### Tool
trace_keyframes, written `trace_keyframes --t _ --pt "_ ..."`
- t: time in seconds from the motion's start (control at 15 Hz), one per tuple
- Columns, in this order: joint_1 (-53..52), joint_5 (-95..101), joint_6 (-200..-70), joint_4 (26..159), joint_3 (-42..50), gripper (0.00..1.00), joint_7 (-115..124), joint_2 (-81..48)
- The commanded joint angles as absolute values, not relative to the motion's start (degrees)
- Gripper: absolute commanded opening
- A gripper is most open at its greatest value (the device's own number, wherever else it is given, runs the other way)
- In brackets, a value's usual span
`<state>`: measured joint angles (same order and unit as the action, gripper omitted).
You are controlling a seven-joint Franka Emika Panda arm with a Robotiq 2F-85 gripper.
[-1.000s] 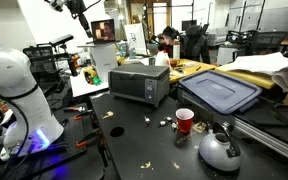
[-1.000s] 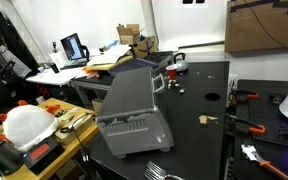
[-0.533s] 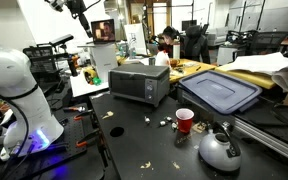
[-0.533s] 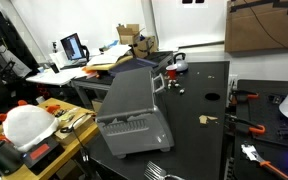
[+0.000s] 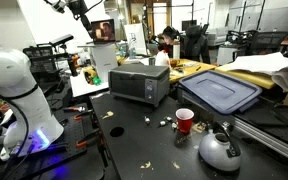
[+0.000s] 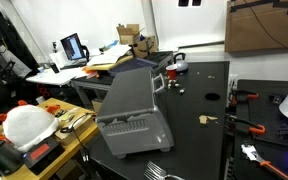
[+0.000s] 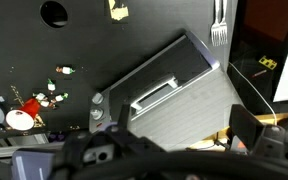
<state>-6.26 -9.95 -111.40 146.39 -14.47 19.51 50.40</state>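
Note:
My gripper (image 7: 184, 121) hangs high above the black table (image 7: 24, 45), open, with nothing between its fingers (image 7: 246, 124). Straight below it in the wrist view lies a silver toaster oven (image 7: 174, 95), far under the jaws and not touched. Both exterior views show the oven (image 5: 139, 82) (image 6: 132, 112) near the table's edge. In an exterior view the gripper (image 5: 84, 10) sits at the top of the picture, well above the oven. A red cup (image 5: 185, 121) (image 7: 21, 119) and a silver kettle (image 5: 219, 150) stand further along the table.
A fork (image 7: 219, 25) lies beside the oven. Small scraps (image 7: 59, 85) and a yellow piece (image 7: 117, 10) litter the table near a round hole (image 7: 54, 13). A blue bin lid (image 5: 219, 92) lies behind the cup. The white robot base (image 5: 19, 95) stands at the table's side.

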Motion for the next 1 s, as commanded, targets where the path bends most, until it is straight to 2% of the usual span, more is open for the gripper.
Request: trace_keyframes --t 0.0,0.93 --pt "-5.2 -9.2 -114.9 148.0 -15.4 1.0 20.4 50.5" --pt "1.8 -0.5 -131.1 156.9 -16.1 1.0 24.3 45.1"
